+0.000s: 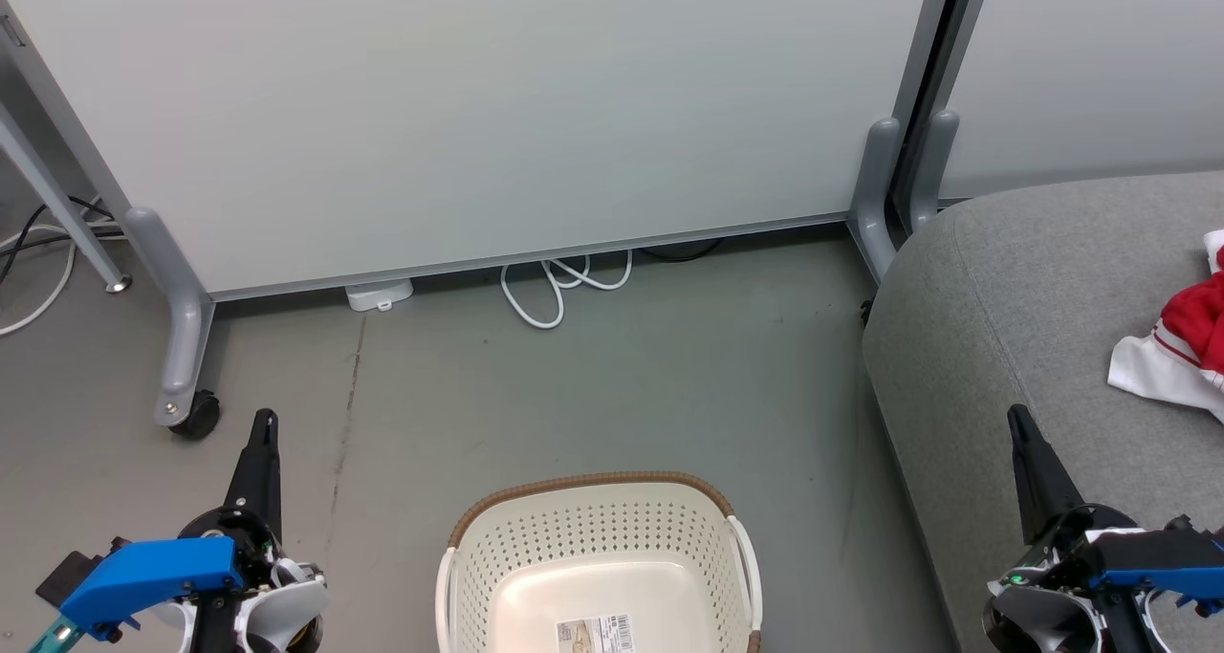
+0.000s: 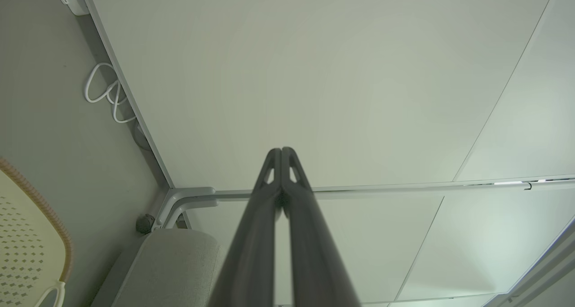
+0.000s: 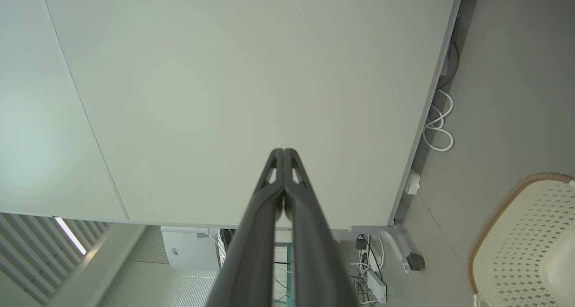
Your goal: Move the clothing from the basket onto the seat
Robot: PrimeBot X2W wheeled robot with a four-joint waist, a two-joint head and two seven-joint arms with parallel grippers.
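1. Judging from the basket (image 1: pixel 593 529), which stands between your two grippers and shows only a bare floor, the transfer looks finished. Confirm that first, because the basket's near part is cut off at the bottom of the head view.
2. Note the left gripper (image 1: pixel 263 433): its two dark fingers are pressed together tip to tip, with nothing between them. The right gripper (image 1: pixel 1019 428) is the same, closed and holding nothing.
3. Find the clothing (image 1: pixel 1181 342) ahead of the right gripper and to its right, lying on the seat (image 1: pixel 994 290). It is red with a white panel, and part of it runs off the picture's edge.
4. If you tidy it, part the right fingers first, come down on a raised fold, and pinch fabric only, not the grey upholstery. I expect the cloth to drag, so lift before you shift it.
5. Look at the sticker (image 1: pixel 595 632) on the basket floor. It is a pale printed label with what looks like a barcode, but the writing is too small to read. You'll find no other legible writing or brand.
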